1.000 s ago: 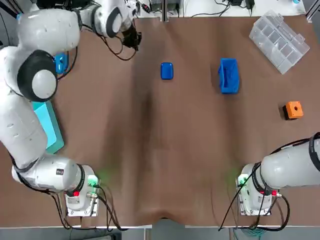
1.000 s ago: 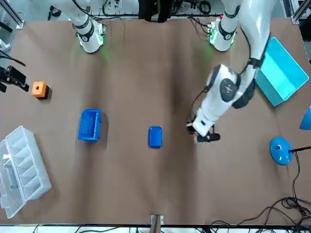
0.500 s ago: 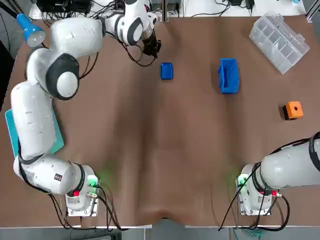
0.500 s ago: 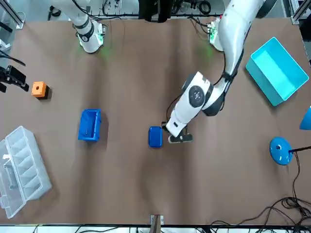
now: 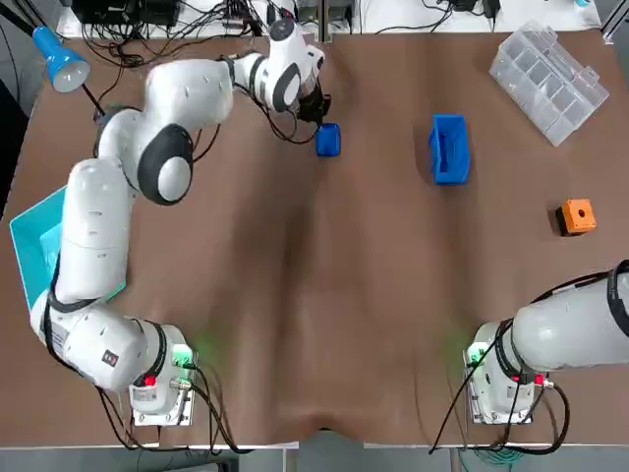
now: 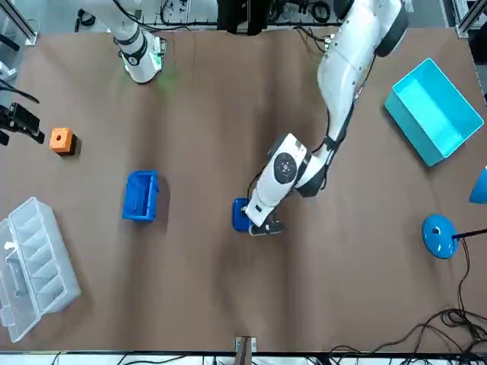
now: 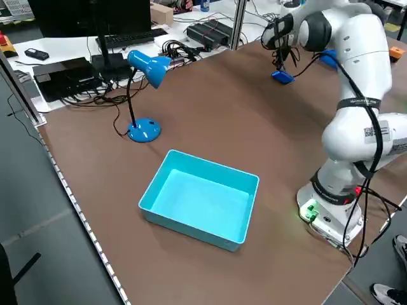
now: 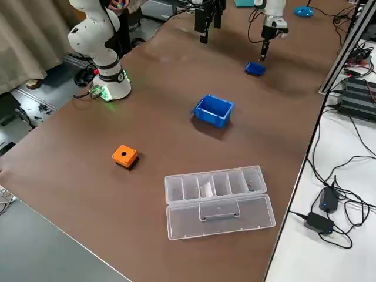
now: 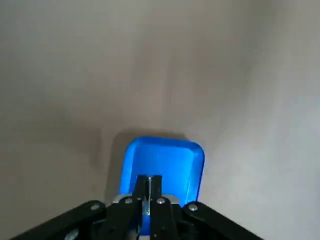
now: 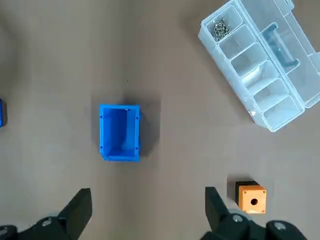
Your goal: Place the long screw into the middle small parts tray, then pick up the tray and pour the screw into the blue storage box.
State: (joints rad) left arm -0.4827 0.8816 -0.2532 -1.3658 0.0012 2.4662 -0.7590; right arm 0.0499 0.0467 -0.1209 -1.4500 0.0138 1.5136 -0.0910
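The small blue parts tray (image 5: 327, 141) lies at the far middle of the table, also seen as the tray (image 9: 162, 160) in the left wrist view. My left gripper (image 5: 316, 116) hovers at the tray's left edge, shut on a thin metal long screw (image 9: 148, 187) that points down over the tray. The blue storage box (image 5: 449, 148) stands to the right of the tray, upright and open-topped. My right gripper (image 10: 147, 196) hangs high above the table's right side, open, with nothing between its fingers.
A clear compartment box (image 5: 555, 81) lies at the far right corner with its lid open. An orange block (image 5: 577, 215) sits near the right edge. A teal bin (image 5: 39, 241) rests at the left edge, a blue desk lamp (image 5: 59, 59) at the far left corner.
My left arm has swung right at the far side of the table, from a short way left of the small blue tray to the tray. The right arm has not moved.
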